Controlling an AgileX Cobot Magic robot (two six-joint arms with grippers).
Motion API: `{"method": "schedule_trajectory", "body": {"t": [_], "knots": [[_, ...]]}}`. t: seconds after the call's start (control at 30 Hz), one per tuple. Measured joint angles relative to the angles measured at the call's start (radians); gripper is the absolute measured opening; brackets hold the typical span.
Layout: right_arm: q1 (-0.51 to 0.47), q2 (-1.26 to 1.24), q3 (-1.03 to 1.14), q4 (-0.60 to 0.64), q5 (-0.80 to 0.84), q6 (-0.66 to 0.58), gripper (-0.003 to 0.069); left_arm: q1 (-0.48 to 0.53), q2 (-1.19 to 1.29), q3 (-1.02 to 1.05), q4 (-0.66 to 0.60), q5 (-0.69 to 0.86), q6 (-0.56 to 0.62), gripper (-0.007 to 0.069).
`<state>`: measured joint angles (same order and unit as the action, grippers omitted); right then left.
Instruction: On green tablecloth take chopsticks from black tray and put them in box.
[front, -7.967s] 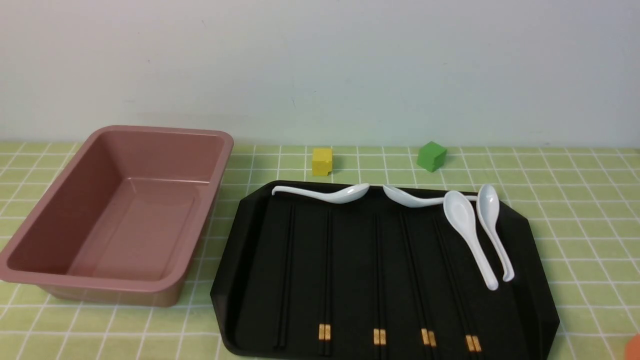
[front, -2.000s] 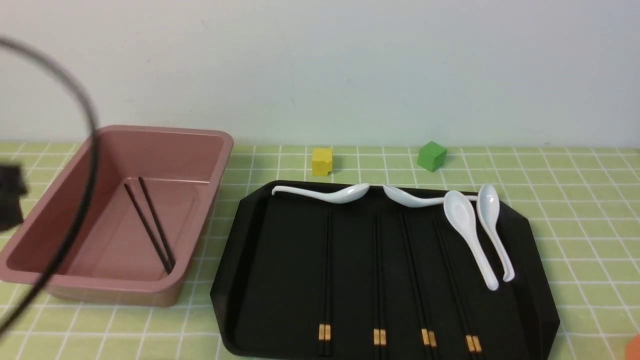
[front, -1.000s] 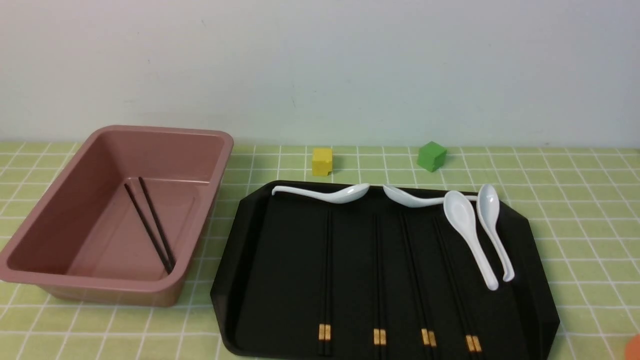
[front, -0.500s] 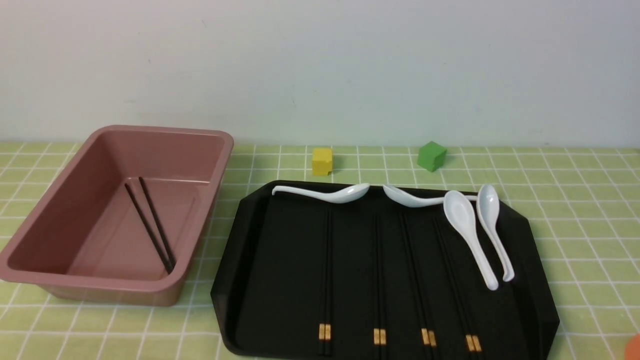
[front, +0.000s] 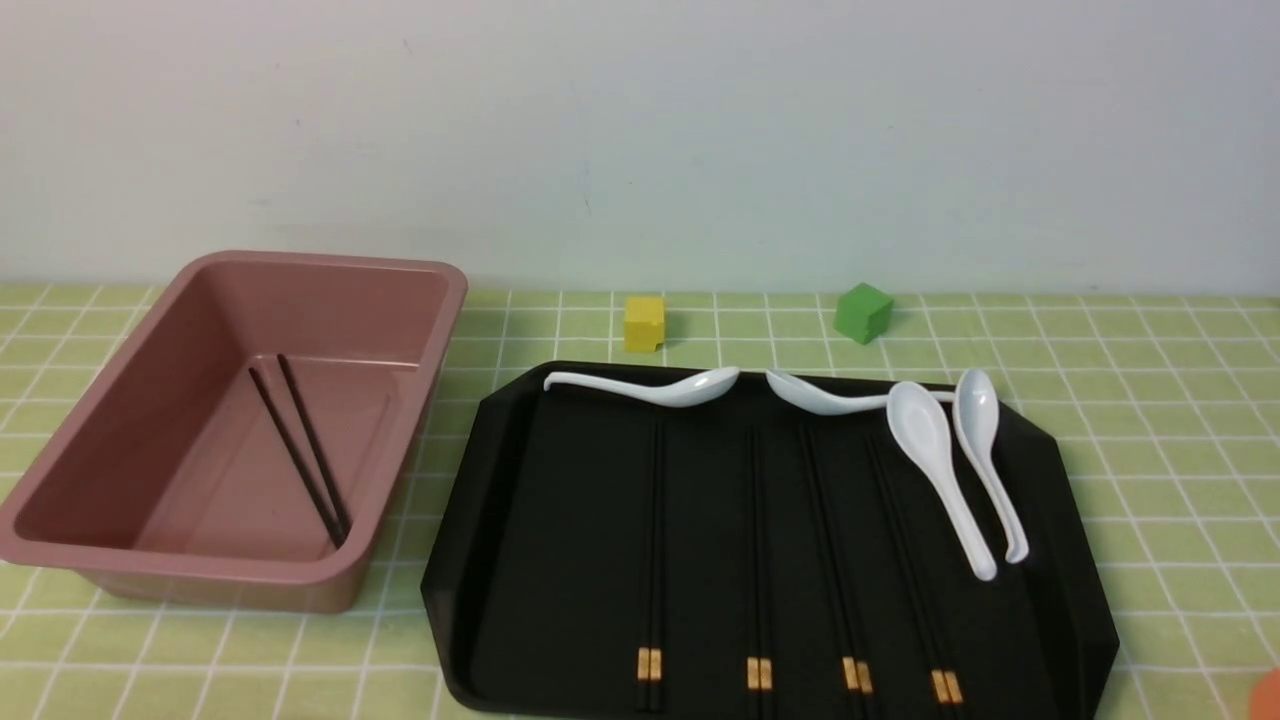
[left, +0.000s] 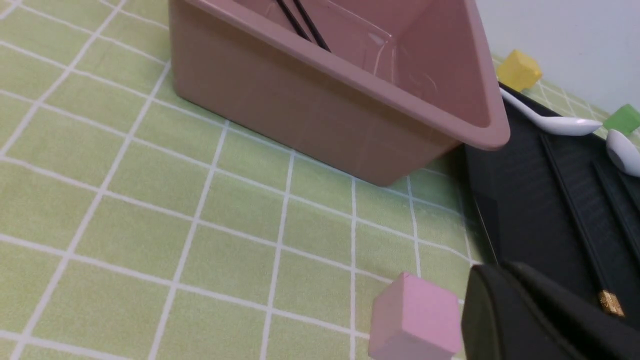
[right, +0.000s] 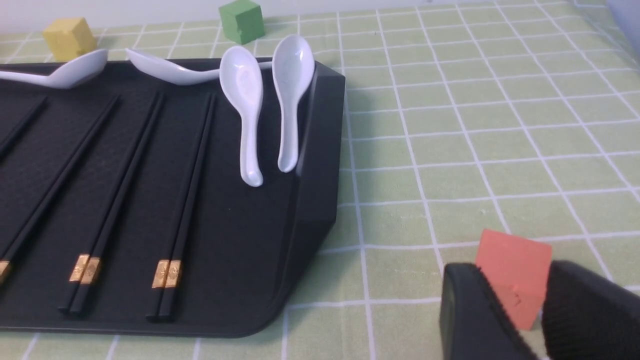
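Note:
The plain black chopsticks (front: 300, 450) lie inside the pink box (front: 200, 575) on the green tablecloth (front: 1150, 450), their near ends together and their far ends apart. They also show in the left wrist view (left: 305, 25), inside the box (left: 325, 110). The black tray (front: 560, 560) stands right of the box. Neither gripper shows in the front view. My left gripper (left: 500, 272) is shut and empty, low by the tray's near left corner (left: 530, 215). My right gripper (right: 515, 272) is open and empty, right of the tray (right: 320, 165).
Several gold-banded chopstick pairs (front: 650, 560) and white spoons (front: 930, 450) lie on the tray. A yellow cube (front: 644, 322) and a green cube (front: 863, 311) stand behind it. A pink cube (left: 415, 320) is beside my left gripper. An orange cube (right: 515, 260) is just ahead of my right fingers.
Eight seconds ago the plain pair lay at the tray's left; now it lies in the box. The left arm has drawn back out of the front view. Nothing moved in the last second.

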<state>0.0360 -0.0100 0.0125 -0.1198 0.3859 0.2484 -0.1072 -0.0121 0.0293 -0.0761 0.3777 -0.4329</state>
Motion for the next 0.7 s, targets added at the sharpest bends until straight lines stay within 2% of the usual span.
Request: {"method": "schedule_trajectory", "body": {"t": [0.7], "knots": [[0.000,0.000,0.000,0.000,0.000,0.000,0.0239,0.000,0.000,0.000,0.000,0.000,0.000,0.0001]]}}
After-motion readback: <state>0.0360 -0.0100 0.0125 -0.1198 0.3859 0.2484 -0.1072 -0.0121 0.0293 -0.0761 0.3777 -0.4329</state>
